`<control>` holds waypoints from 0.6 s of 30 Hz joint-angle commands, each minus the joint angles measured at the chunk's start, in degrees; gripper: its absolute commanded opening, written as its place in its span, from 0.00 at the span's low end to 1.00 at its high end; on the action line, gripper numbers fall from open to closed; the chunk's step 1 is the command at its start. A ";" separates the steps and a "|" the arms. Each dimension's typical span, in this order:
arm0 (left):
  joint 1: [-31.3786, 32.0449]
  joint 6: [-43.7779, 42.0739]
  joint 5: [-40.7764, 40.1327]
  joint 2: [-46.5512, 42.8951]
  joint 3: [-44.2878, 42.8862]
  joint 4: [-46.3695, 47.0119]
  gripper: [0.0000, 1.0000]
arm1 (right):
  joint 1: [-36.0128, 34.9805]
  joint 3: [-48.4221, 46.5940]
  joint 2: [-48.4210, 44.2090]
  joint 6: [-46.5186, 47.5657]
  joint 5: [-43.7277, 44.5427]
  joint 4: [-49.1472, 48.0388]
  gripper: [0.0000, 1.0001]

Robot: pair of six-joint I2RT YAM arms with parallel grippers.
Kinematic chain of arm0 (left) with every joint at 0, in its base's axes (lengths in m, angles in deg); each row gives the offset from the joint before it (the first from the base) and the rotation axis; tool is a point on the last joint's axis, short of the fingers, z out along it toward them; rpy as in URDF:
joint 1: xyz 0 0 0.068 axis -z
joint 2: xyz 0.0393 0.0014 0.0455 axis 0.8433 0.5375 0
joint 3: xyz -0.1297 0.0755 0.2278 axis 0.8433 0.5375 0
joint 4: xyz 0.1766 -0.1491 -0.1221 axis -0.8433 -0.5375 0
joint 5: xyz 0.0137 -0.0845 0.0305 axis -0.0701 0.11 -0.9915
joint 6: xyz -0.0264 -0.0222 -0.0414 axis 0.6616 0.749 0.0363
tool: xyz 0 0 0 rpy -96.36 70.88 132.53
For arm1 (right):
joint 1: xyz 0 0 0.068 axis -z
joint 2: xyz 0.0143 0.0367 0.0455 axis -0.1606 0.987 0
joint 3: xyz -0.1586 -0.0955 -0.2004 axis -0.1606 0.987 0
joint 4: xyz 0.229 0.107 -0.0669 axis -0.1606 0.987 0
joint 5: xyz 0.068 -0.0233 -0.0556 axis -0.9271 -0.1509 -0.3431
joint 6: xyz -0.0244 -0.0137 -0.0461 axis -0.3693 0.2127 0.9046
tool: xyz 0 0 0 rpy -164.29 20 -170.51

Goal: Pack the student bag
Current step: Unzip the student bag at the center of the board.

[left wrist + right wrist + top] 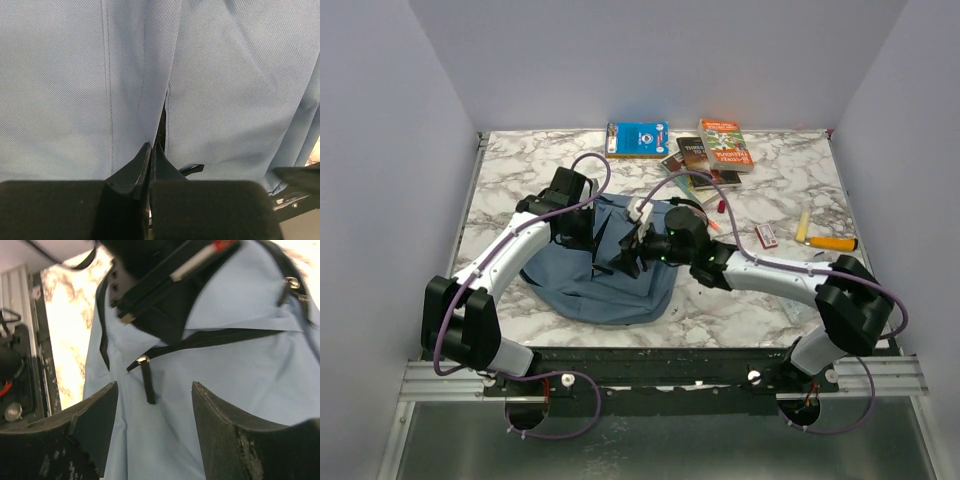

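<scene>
The student bag (605, 285), dusty blue with black straps, lies flat mid-table between both arms. My left gripper (588, 238) comes down on its upper left part. In the left wrist view this gripper (151, 145) is shut, pinching a raised fold of the bag's fabric (225, 75) right beside a black zipper line (162, 122). My right gripper (632, 255) hovers over the bag's middle. In the right wrist view it (155, 388) stands open, with a black zipper pull (147, 382) hanging over the fabric between the fingertips, untouched.
Books lie at the back: a blue one (638, 138), an orange-green one (725, 143) and dark ones (692, 160). To the right are a red pen (720, 205), a small box (767, 236) and an orange-yellow tool (831, 243).
</scene>
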 commanded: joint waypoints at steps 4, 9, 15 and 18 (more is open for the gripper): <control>0.19 -0.37 3.01 -3.13 -0.44 1.43 0.00 | -5.60 -2.73 6.63 16.25 -1.76 -3.35 0.58; 0.10 -0.31 3.74 -3.16 -0.66 1.43 0.00 | -7.39 -3.17 9.06 19.55 2.12 -3.20 0.58; 0.10 -0.32 4.70 -3.35 -0.42 1.54 0.00 | -7.52 -3.19 11.35 23.75 5.37 -4.80 0.58; 0.10 -0.39 4.65 -3.50 -0.48 1.52 0.00 | -7.53 -4.02 12.70 25.04 6.02 -4.20 0.57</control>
